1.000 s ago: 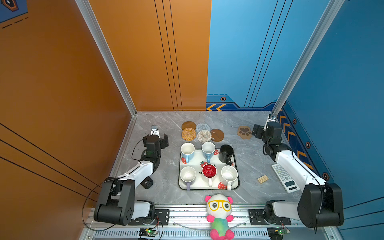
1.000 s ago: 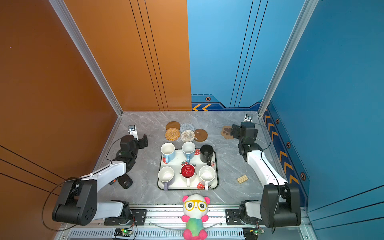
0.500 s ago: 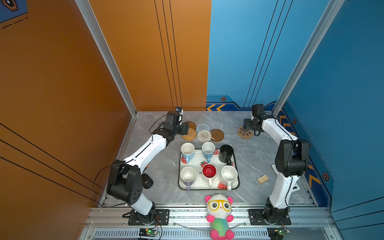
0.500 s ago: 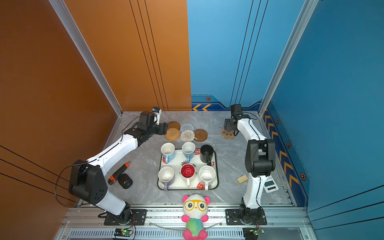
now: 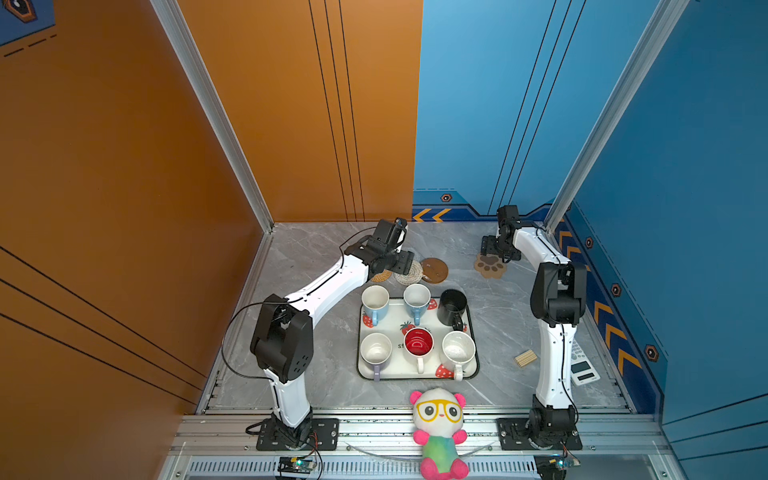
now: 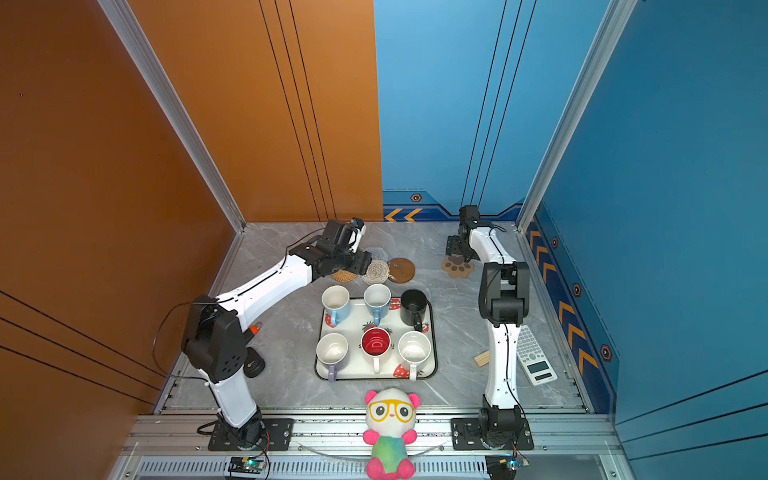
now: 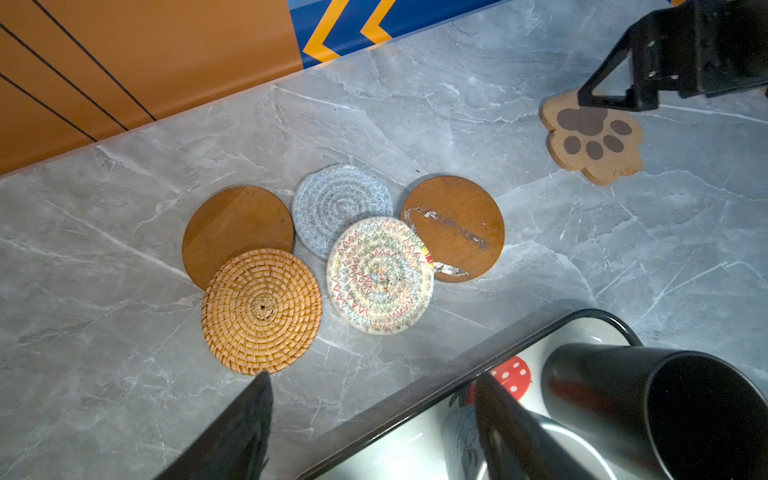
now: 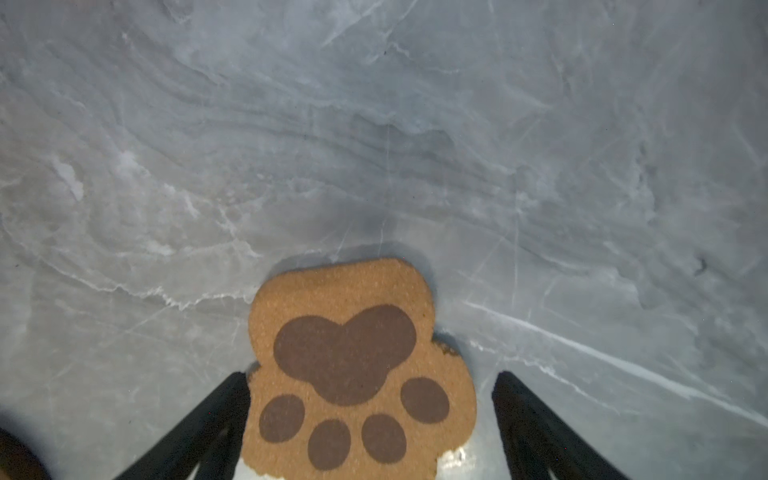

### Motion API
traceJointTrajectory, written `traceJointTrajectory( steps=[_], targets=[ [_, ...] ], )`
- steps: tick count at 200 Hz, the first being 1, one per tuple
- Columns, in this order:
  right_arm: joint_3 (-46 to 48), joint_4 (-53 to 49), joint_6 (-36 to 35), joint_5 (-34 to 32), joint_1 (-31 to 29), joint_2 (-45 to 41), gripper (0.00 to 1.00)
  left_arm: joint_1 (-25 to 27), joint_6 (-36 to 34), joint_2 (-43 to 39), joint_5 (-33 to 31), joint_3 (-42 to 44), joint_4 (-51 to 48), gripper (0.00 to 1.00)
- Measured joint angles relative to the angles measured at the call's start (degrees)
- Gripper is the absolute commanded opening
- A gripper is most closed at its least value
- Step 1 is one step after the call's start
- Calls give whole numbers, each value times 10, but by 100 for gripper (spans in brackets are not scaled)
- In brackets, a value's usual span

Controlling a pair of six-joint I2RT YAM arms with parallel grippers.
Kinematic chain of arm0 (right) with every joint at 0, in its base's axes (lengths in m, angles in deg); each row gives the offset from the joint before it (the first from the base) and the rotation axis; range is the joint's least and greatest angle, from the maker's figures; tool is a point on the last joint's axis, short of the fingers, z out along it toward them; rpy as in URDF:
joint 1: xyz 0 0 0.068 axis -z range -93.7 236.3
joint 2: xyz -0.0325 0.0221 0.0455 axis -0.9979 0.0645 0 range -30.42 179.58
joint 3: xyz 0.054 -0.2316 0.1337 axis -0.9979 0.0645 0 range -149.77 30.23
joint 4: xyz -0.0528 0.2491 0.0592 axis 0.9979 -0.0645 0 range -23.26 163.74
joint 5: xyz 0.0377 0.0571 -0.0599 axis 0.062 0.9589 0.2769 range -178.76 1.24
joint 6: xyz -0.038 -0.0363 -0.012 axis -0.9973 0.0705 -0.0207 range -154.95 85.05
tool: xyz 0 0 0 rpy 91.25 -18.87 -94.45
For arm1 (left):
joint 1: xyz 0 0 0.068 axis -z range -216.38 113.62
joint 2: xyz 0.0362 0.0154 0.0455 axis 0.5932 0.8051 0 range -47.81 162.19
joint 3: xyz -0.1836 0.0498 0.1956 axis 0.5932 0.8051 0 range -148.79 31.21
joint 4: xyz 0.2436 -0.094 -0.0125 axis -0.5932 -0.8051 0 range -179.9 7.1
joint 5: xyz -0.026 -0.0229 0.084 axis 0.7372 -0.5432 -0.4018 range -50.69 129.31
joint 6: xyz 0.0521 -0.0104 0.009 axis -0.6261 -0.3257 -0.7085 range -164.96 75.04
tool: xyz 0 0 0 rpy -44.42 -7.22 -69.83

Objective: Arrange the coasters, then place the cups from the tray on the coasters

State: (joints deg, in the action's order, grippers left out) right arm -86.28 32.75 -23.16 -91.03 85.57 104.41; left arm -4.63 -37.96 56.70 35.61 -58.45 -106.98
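Observation:
Five round coasters overlap in a cluster behind the tray: a rattan round [image 7: 262,309], two wooden discs [image 7: 232,224] [image 7: 457,224], a grey-blue crochet [image 7: 340,203] and a beige crochet [image 7: 380,274]. My left gripper [image 7: 374,380] hovers open over the gap between the rattan round and the tray rim [image 7: 436,399], holding nothing. The paw-print coaster [image 8: 353,365] lies apart at the back right. My right gripper [image 8: 372,380] stands open astride it. Six cups stand on the strawberry tray [image 5: 415,376], among them the black one [image 5: 452,305] and the red-lined one [image 5: 419,344].
A plush panda [image 5: 438,428] sits at the front rail. A calculator [image 5: 582,365] and a small wooden block [image 5: 525,358] lie near the right arm's base. An orange-tipped marker [image 6: 254,330] and a black round object [image 6: 253,365] lie front left. Walls stand close behind the coasters.
Both arms have moved inward from the table's sides. The left gripper now sits over the coaster cluster and the right gripper has lowered around the paw-print coaster.

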Motion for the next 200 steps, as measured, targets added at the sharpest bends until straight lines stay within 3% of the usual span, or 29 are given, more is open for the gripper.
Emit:
traceJointTrajectory(
  steps=[105,200],
  targets=[
    [-32,-21,-2,39,2,41,97,10,0,2,12,-14,-2,78],
    [-33,-54,-19,-4,-27,43,98,10,0,2,12,-14,-2,78]
  ],
)
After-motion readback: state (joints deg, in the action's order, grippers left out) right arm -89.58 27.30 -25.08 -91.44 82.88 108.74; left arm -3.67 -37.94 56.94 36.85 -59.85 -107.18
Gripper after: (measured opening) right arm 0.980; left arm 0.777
